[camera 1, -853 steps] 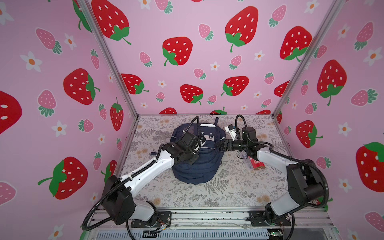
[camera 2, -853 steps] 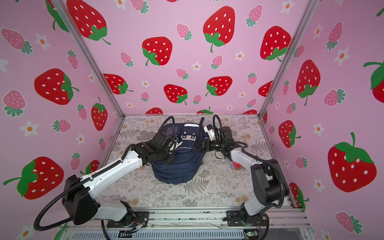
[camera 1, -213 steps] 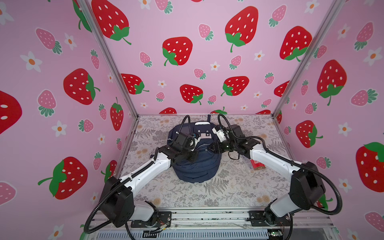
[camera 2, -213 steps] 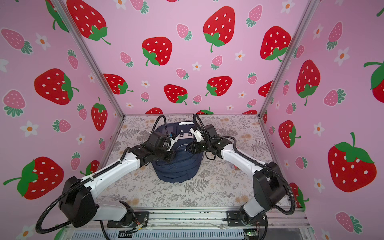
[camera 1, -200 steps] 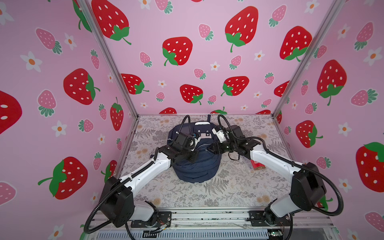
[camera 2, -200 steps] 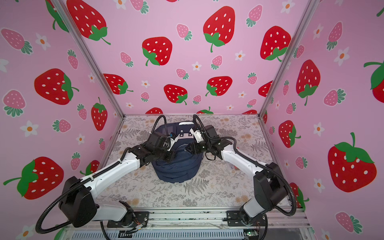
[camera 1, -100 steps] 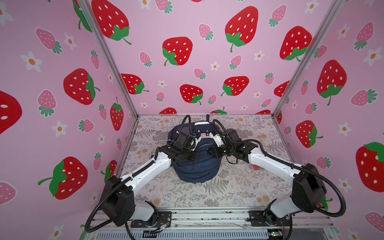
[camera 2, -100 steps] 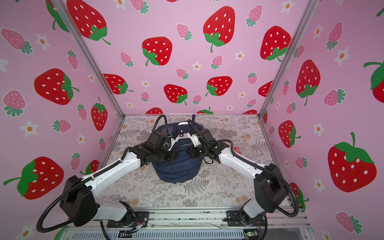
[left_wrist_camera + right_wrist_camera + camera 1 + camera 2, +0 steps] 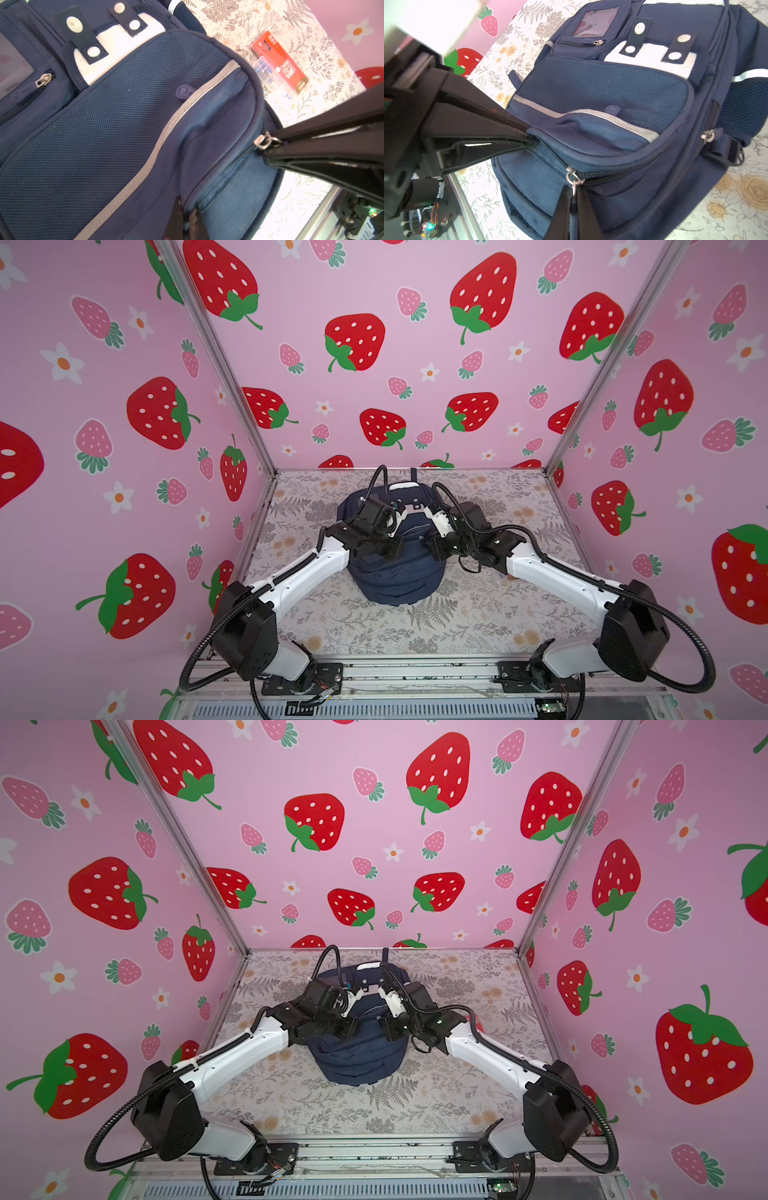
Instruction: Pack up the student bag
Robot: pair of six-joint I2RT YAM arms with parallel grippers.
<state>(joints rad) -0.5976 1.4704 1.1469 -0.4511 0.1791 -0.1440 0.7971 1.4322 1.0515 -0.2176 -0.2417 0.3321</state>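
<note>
My right gripper [image 9: 573,191] is pinched narrow on the metal pull [image 9: 572,176] of the front-pocket zip on the bag [image 9: 395,578], with the tab caught between its two black fingers. My left gripper [image 9: 533,138] is clamped narrow too, on a fold of the pocket flap [image 9: 591,128] at the zip's edge, lifting it off the bag's front.

From the pull, the zip [image 9: 623,171] runs with its teeth parted across the bag's front toward the side where my right arm stands. A second slider sits on a separate zip along the bag's side. Between the pull and my left grip the teeth look meshed, though I cannot be sure.

So I judge the pull must travel along that meshed stretch, toward my left gripper and away from the bag's right-arm side. The left grip would serve as the anchor. The right arm has the pull, so it does the dragging.

The bag lies on its back mid-mat [image 9: 478,614], its long axis running from my bases to the far wall, top end far. It is navy, with a mesh panel [image 9: 591,87], a silver stripe [image 9: 633,126] and a white patch [image 9: 652,53] crossed by dark snap tabs. A red box [image 9: 278,60] and a clear case [image 9: 268,76] lie just beside the bag's right-arm side, not yet packed.
</note>
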